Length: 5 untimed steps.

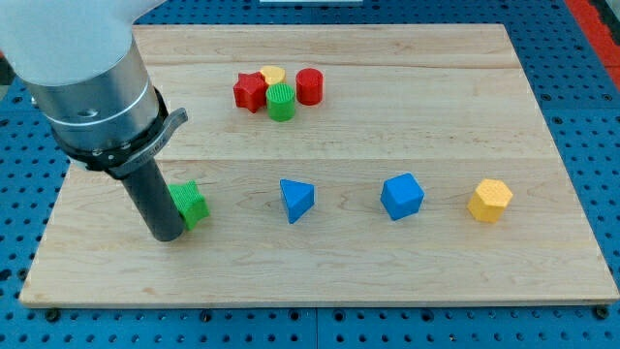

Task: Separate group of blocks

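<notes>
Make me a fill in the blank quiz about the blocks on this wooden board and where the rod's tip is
1. The cluster near the view's top holds ____ blocks: a red star, a yellow block, a green cylinder and a red cylinder.
2. My tip stands right beside the ____ block at the view's left.
3. Between the blue triangular block and the yellow hexagonal block lies a ____ cube.

Missing words: four; green; blue

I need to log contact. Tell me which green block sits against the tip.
The green block at the view's lower left, touching my tip on its right side. The green cylinder sits far off in the top cluster.
</notes>
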Available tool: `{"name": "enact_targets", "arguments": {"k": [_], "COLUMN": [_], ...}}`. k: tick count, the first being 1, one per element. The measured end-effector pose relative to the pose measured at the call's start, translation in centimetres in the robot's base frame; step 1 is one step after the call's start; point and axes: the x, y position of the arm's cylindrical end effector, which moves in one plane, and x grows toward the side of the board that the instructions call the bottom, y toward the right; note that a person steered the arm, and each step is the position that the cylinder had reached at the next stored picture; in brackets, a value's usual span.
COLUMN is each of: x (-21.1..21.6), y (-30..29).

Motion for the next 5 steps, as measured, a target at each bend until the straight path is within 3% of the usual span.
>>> {"name": "enact_targets", "arguments": {"k": [2,4,5], "x": [-0.5,-4.7,-10.7], "y": [3.2,-10.2,-11.3]}}
